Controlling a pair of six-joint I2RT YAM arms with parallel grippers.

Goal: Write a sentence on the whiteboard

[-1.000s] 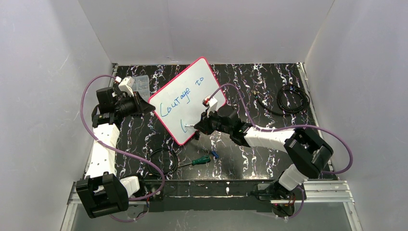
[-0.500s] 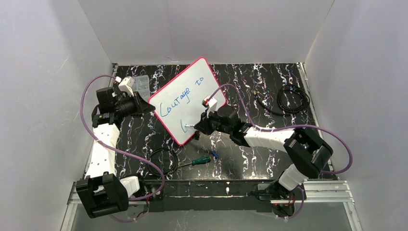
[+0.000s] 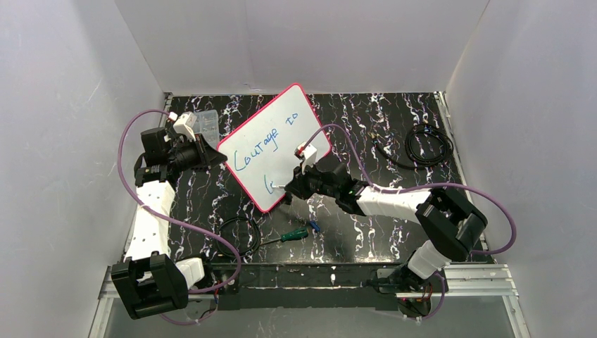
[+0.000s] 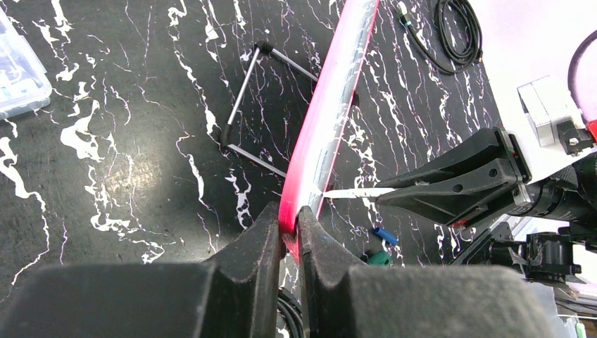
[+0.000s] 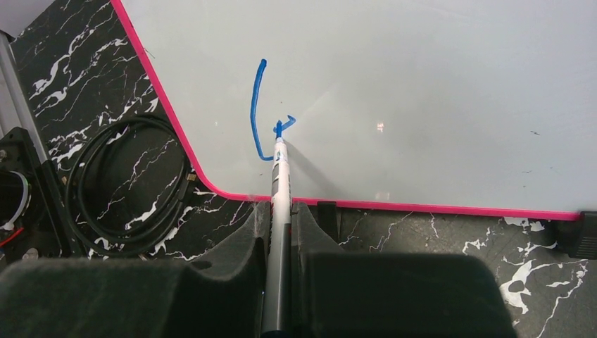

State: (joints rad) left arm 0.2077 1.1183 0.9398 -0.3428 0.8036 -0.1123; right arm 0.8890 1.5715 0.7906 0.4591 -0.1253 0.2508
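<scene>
— Where is the whiteboard (image 3: 278, 141)?
— In the middle of the worktop (image 3: 394, 127), propped up at a tilt, with a wire stand (image 4: 243, 105) behind it. The left hand (image 4: 290, 217) is clamped on its pink edge.
— And the right hand (image 5: 281, 208)?
— Closed around a marker (image 5: 279, 172), whose tip touches the board near its lower corner.
— How does the sentence (image 3: 264, 149) read?
— Blue "Courage to" on one line. Below it is an "l" and a first small stroke at the tip.
— What else is there?
— A green-handled screwdriver (image 3: 294, 234) and a black cable coil (image 3: 238, 236) lie near the front. There is a second coil (image 3: 426, 144) on the right, and a clear box (image 3: 206, 121) beside the left hand.
</scene>
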